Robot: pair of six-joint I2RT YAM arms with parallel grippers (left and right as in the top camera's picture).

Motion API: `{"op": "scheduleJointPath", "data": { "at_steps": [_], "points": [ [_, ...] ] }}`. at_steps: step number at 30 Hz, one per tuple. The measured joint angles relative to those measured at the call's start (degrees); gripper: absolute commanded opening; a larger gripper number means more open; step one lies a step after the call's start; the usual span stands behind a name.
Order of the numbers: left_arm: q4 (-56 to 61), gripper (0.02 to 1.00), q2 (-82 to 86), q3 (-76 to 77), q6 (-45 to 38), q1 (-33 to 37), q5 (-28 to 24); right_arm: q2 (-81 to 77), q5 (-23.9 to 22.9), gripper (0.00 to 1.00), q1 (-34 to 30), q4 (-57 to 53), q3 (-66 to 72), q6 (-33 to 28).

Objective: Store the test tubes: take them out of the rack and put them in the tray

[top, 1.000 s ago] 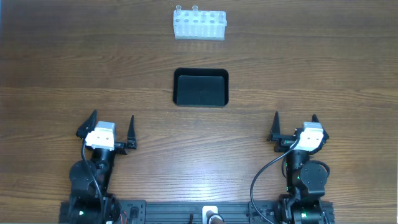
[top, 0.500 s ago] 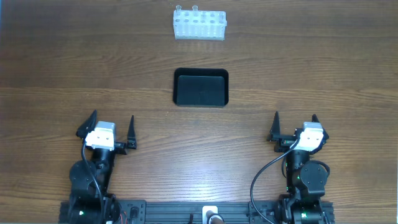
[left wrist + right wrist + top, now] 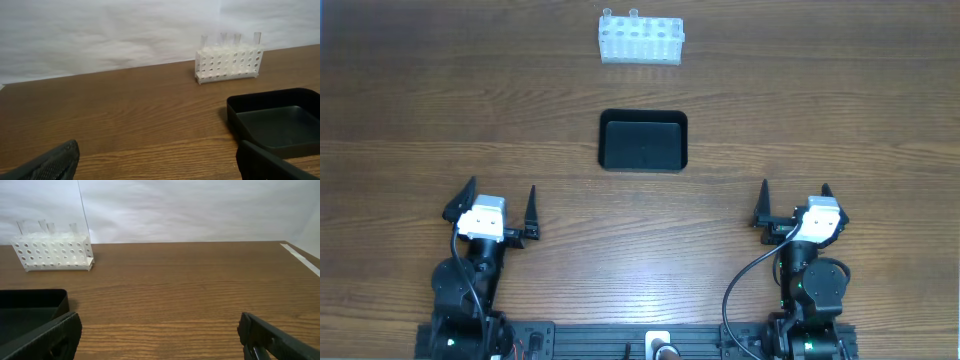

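Note:
A white test tube rack (image 3: 640, 41) stands at the far middle of the wooden table, with several clear tubes (image 3: 229, 39) sticking up from it; the rack (image 3: 53, 252) also shows in the right wrist view. A black tray (image 3: 643, 141) lies empty between the rack and the arms; its wall (image 3: 260, 99) and corner (image 3: 35, 298) show in the wrist views. My left gripper (image 3: 501, 210) rests open near the front left, holding nothing. My right gripper (image 3: 794, 206) rests open near the front right, holding nothing. Both are well short of the tray.
The wooden table (image 3: 840, 110) spreads wide on both sides of the tray. A pale wall (image 3: 100, 35) rises behind the far table edge. A strip of pale tape (image 3: 300, 257) lies near the right edge.

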State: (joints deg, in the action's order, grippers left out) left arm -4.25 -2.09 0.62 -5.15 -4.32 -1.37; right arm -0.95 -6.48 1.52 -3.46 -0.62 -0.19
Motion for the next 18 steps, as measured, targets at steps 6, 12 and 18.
{"op": "scheduleJointPath", "data": {
  "at_steps": [6,12,18],
  "points": [
    [0.00,1.000,0.00,0.00,0.00,0.00,0.00,0.00,0.00,0.991,0.00,0.00,0.00,0.00],
    [0.00,0.998,0.00,0.00,0.02,0.00,0.00,0.00,0.00,0.991,0.00,0.00,0.00,0.00],
    [7.15,0.998,-1.44,-0.04,5.86,0.15,2.23,-0.02,0.13,0.991,0.00,-0.02,0.00,0.00]
  ]
}}
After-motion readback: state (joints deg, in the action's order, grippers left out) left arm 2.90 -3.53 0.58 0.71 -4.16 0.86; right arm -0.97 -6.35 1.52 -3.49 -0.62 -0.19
